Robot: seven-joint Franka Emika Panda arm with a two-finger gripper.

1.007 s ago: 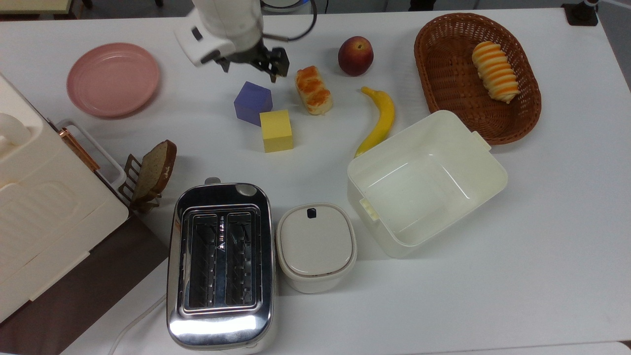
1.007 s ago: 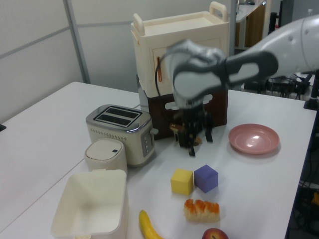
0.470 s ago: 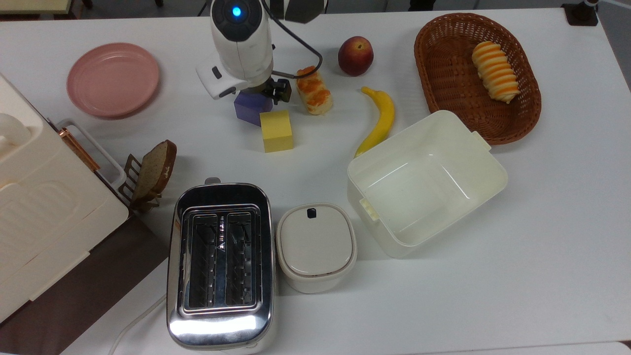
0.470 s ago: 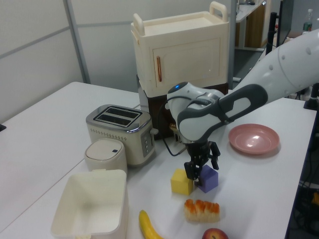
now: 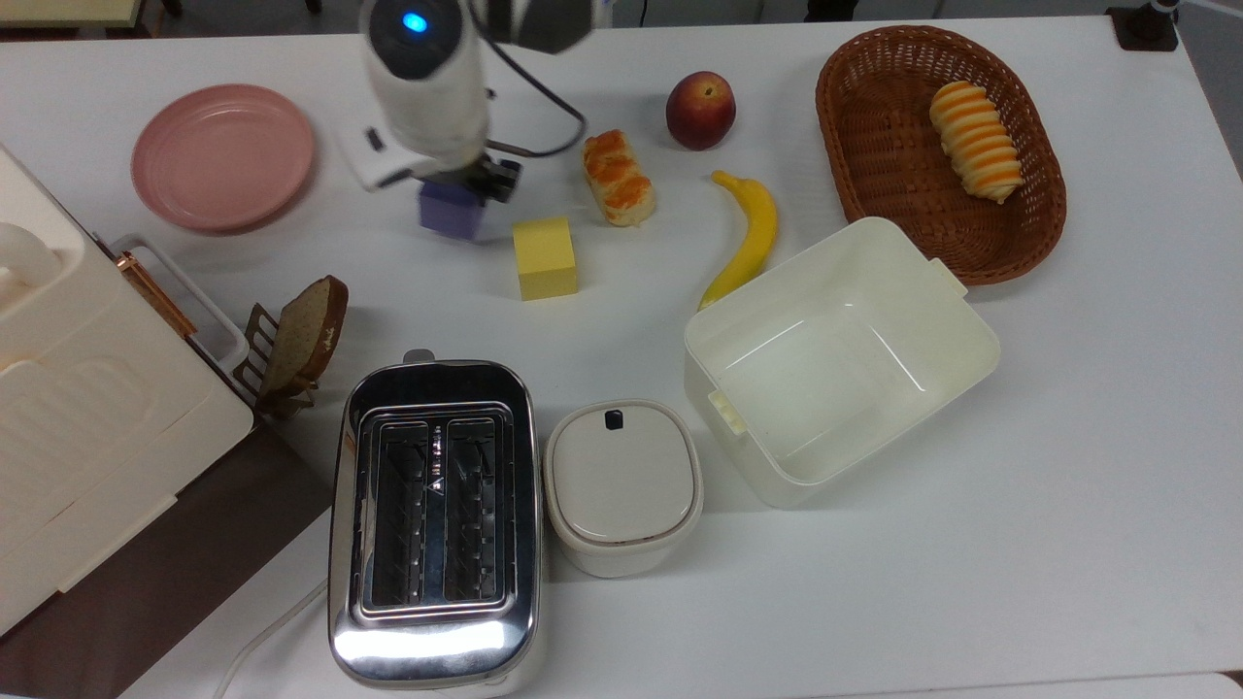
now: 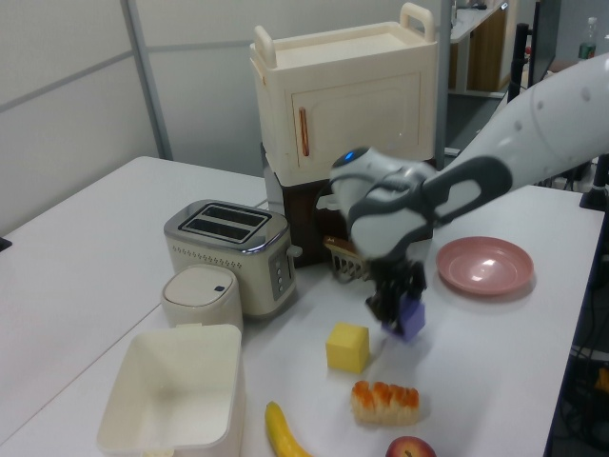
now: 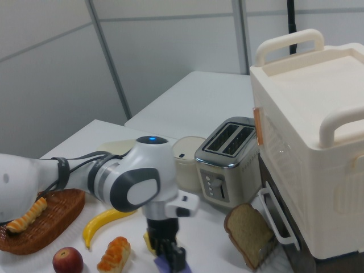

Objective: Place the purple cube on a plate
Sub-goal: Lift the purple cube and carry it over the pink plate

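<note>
Top view: gripper point(image 5: 464, 186) pinching purple cube point(image 5: 450, 211) just beneath itself, clear of counter point(image 5: 1068, 437), plate point(image 5: 222, 155) off toward top view's left, yellow cube point(image 5: 545, 256) near; possible slip from a shallow pinch, dropping short of the rim.

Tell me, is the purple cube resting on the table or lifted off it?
Lifted. In the left view the cube hangs in the end effector, clear of the table, not yet over the plate.
</note>
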